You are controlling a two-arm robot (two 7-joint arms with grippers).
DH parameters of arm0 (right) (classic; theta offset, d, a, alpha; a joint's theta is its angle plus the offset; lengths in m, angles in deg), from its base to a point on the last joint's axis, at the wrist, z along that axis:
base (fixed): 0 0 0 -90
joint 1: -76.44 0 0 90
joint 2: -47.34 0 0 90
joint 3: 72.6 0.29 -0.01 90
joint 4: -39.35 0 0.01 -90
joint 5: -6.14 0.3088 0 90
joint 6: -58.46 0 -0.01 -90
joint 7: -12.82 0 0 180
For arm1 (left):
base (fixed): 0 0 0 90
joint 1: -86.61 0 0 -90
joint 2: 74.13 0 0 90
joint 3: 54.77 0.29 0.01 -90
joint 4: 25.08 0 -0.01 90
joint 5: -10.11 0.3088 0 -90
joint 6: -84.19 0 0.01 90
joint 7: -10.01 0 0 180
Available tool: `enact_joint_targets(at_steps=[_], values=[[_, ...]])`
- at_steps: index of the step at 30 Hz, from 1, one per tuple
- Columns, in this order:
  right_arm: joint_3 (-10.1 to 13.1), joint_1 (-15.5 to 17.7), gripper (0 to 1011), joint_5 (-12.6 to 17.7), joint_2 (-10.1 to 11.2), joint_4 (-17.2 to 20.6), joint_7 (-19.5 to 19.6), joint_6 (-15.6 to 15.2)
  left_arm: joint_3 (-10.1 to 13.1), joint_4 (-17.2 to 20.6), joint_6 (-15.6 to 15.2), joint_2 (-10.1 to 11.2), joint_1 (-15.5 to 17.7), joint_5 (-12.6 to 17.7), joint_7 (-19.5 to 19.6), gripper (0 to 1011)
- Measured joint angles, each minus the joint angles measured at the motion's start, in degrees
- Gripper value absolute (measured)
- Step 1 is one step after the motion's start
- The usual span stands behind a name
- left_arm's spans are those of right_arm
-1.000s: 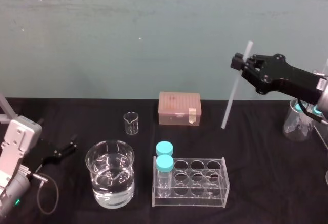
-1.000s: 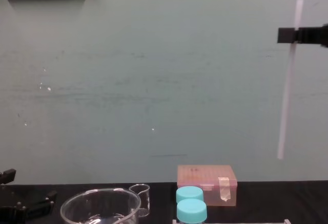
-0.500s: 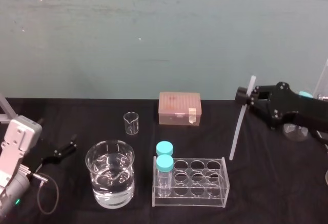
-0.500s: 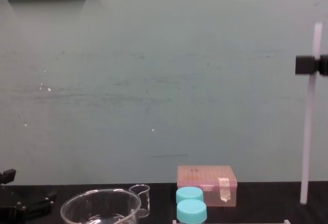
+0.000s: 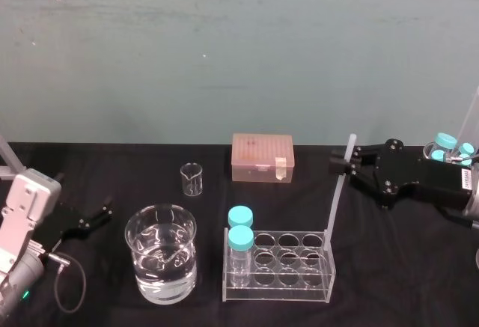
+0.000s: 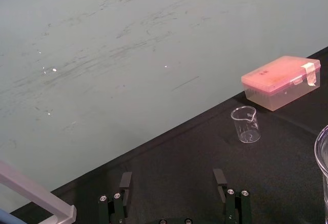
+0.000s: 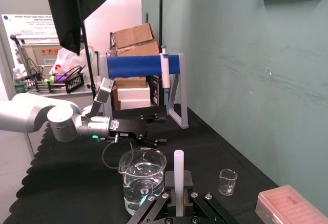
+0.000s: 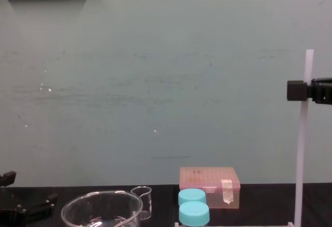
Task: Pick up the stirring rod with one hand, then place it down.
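Where the head view looks down on the black cloth (image 5: 389,267), my right gripper (image 5: 346,164) is clamped on the stirring rod (image 5: 337,203), a thin, smooth white stick gripped near its top. It leans slightly, its lower end at the right rear corner of the clear plastic rack (image 5: 277,266); whether they touch I cannot tell. My left gripper (image 5: 93,218) lies parked far left, near the round glass beaker (image 5: 160,252) of water. In the left wrist view its black jaws stand spread apart, grasping nothing. In the right wrist view the rod's blunt top rises from between my closed right jaws. In the chest view the rod stands almost upright against the matte green wall (image 8: 155,81), pinched high up.
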Motion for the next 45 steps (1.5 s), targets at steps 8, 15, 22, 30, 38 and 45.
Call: enact_joint_targets(at_steps=[8,15,22,30,38,45], values=[[-0.5,0.1,73,-0.2,-0.4,-0.9,-0.3,0.8,0.0,0.0,0.0,0.0,0.0,0.0,0.0,1005],[-0.8,0.4,72,-0.3,-1.3,-2.3,-0.4,1.9,0.0,0.0,0.0,0.0,0.0,0.0,0.0,1005],[-1.6,-0.1,73,-1.4,-2.4,-4.2,-1.3,2.8,0.0,0.0,0.0,0.0,0.0,0.0,0.0,1005],[-3.0,-1.1,73,-3.4,-3.8,-7.3,-2.4,3.6,0.0,0.0,0.0,0.0,0.0,0.0,0.0,1005],[-4.1,-1.4,73,-4.6,-5.1,-10.0,-2.7,4.0,0.0,0.0,0.0,0.0,0.0,0.0,0.0,1005],[-4.5,-1.5,73,-5.2,-6.1,-11.7,-3.0,4.4,0.0,0.0,0.0,0.0,0.0,0.0,0.0,1005]])
